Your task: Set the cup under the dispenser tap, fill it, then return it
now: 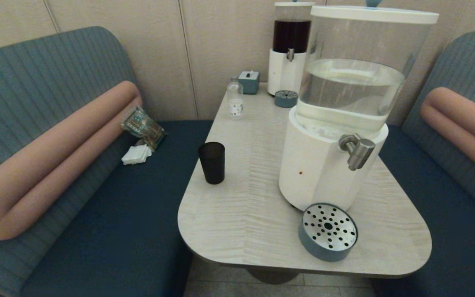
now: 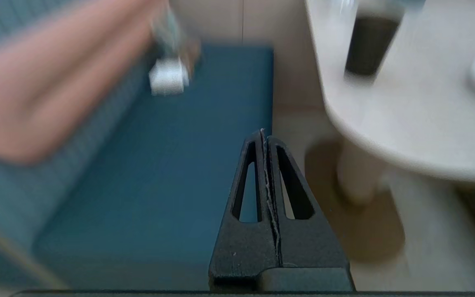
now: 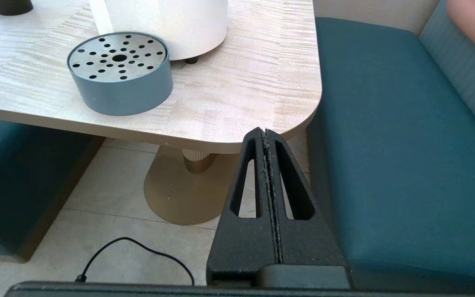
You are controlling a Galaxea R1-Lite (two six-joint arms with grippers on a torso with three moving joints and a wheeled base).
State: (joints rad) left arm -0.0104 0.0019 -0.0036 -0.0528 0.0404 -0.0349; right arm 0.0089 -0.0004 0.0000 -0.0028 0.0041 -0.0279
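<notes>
The dark tapered cup stands upright near the table's left edge, well left of the big clear-tank dispenser. Its brushed-metal tap juts from the white base, above a round blue drip tray with a perforated metal top. Neither arm shows in the head view. My left gripper is shut and empty, low beside the table's near-left corner, with the cup far ahead of it. My right gripper is shut and empty below the table's near-right corner, and the drip tray lies ahead of it.
A small clear bottle, a teal box, a second slim dispenser with dark liquid and its small tray stand at the table's back. Blue bench seats flank the table. Napkins and a packet lie on the left seat.
</notes>
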